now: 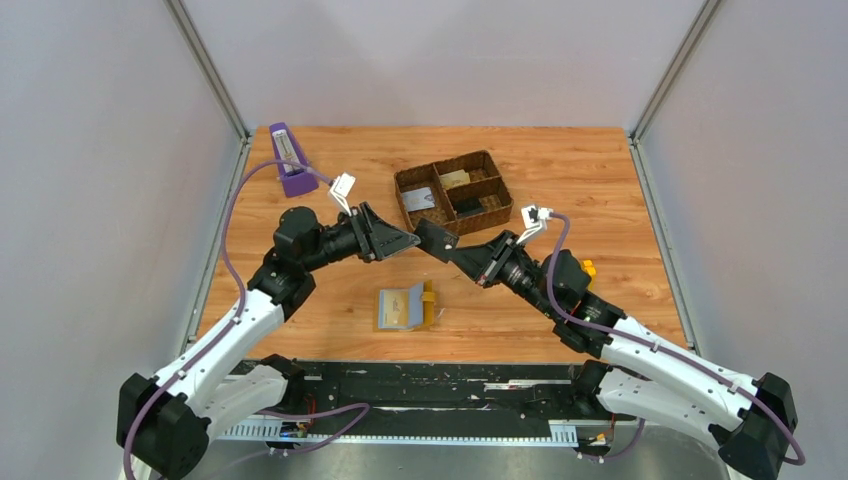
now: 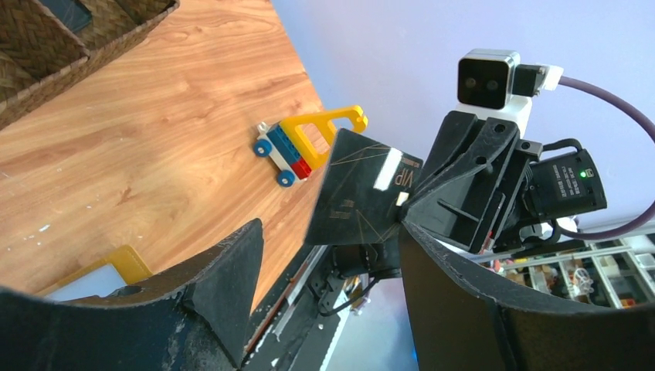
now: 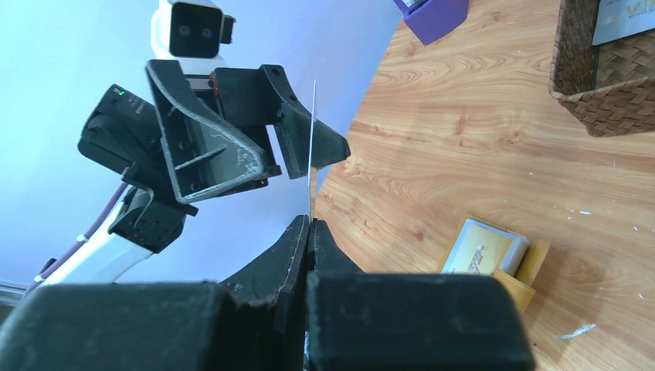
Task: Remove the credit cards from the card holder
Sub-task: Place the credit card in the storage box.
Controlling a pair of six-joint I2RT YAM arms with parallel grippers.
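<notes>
1. Light wooden table (image 1: pixel 560 180): the two arms are seen meeting in mid-air above its middle. A card pass between the grippers is judged to be the step in hand.
2. Brown woven compartment tray (image 1: pixel 501 187): set at the far centre, with light cards lying in it. It is judged the likely drop spot.
3. Left gripper (image 1: pixel 408 240): the jaws are spread, one finger on each side of the card. No contact can be made out.
4. Right gripper (image 3: pixel 309 228): clenched on one end of the card, which is held out sideways toward the left gripper.
5. Mustard-yellow folding card holder with blue-grey pockets (image 1: pixel 403 308): lies open on the table near the front edge, between the arm bases and well apart from both grippers. A pale card appears to be lying in it.
6. Thin dark card with gold lines and "VIP" lettering (image 2: pixel 359 193): only a narrow strip of it is pinched, so slipping or twisting is the risk.
7. To do it well: a firm right grip is needed. The left fingers should close on the card, and the right ones then let go, before the card is carried off.
</notes>
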